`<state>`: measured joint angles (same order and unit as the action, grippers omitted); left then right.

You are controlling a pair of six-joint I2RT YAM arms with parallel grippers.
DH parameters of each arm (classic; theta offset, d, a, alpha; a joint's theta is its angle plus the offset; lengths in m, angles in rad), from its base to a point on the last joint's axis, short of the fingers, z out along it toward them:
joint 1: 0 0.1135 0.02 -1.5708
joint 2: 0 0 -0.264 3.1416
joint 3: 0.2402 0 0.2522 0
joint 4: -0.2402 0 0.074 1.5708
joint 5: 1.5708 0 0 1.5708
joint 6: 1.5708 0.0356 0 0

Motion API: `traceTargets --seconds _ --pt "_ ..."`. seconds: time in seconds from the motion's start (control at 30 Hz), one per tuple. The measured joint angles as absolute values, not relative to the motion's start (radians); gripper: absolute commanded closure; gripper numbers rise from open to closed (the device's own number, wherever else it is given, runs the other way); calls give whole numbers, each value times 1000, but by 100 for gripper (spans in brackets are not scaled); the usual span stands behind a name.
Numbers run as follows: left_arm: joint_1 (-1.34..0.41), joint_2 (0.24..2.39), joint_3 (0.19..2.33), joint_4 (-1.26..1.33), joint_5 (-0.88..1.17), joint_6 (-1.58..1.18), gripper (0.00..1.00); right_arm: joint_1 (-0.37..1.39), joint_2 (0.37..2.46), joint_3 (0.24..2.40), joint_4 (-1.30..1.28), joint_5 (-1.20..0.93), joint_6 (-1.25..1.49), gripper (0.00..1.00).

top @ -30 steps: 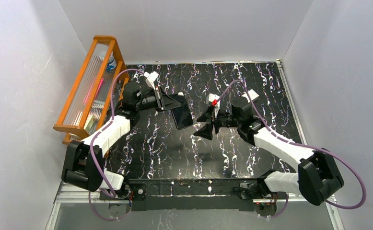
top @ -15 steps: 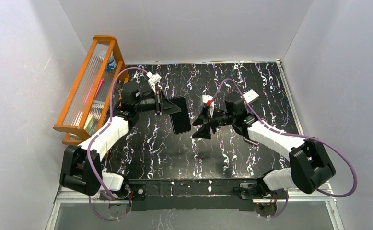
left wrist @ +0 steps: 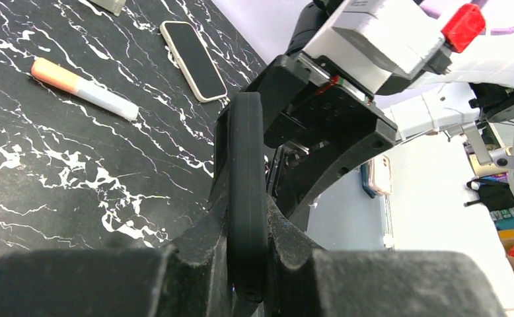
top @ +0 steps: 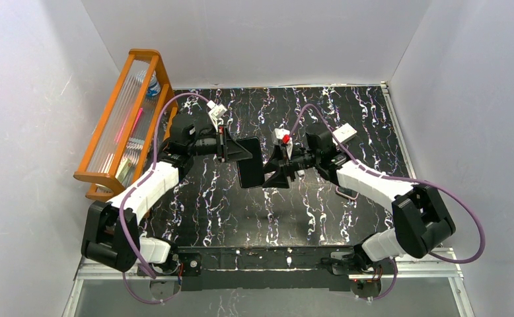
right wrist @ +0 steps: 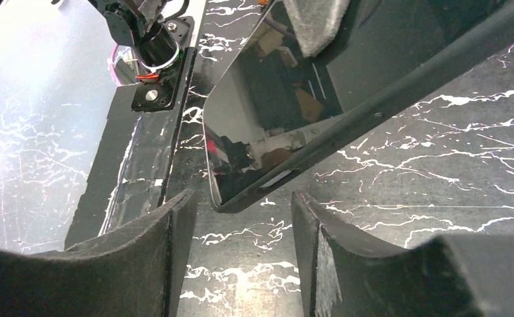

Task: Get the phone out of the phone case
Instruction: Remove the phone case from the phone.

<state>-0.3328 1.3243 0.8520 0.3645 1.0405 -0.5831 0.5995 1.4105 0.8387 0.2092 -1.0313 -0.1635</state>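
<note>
1. Top external view: the two arms meet above the middle of the bench [top: 320, 211], a black slab veined with white like marble.
2. Your left end effector [top: 233, 146] is clamped on the phone [top: 250, 170], a flat dark rectangle held up off the bench, its long side hanging down from the fingers.
3. From the left wrist, you see the phone case [left wrist: 246, 172] edge-on. It is a thick, matte black band with a rounded end, pinched between two rough black fingers [left wrist: 201, 244].
4. Your right end effector [top: 275, 173] is spread wide just beside the phone.
5. From the right wrist, two coarse, dark pads [right wrist: 175, 257] frame the phone's rounded lower corner, which sits in the gap. You cannot tell whether either pad touches it.
6. The phone's screen is glossy and mirror-like, and the case forms a dull dark lip along its edge.
7. A second phone [left wrist: 191, 59] in a pale, round-cornered case lies flat on the bench. Near it lies a slim cylindrical marker [left wrist: 82, 88], orange at one end and pale at the other.
8. An orange-framed rack [top: 119, 125] with ribbed clear panels stands at the bench's left edge.
</note>
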Motion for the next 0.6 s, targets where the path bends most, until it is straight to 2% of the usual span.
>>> traceTargets --seconds 0.27,0.43,0.53,0.6 --pt "-341 1298 852 363 1055 -577 100 609 1430 844 187 -1064 -188 42" --pt "-344 1298 852 361 1056 -577 100 616 1430 844 177 -1079 -208 48" --pt "-345 1298 852 362 1057 -577 100 619 1435 850 174 -1081 -214 56" --pt "-347 1298 852 362 1057 -575 100 620 1440 855 173 -1084 -216 65"
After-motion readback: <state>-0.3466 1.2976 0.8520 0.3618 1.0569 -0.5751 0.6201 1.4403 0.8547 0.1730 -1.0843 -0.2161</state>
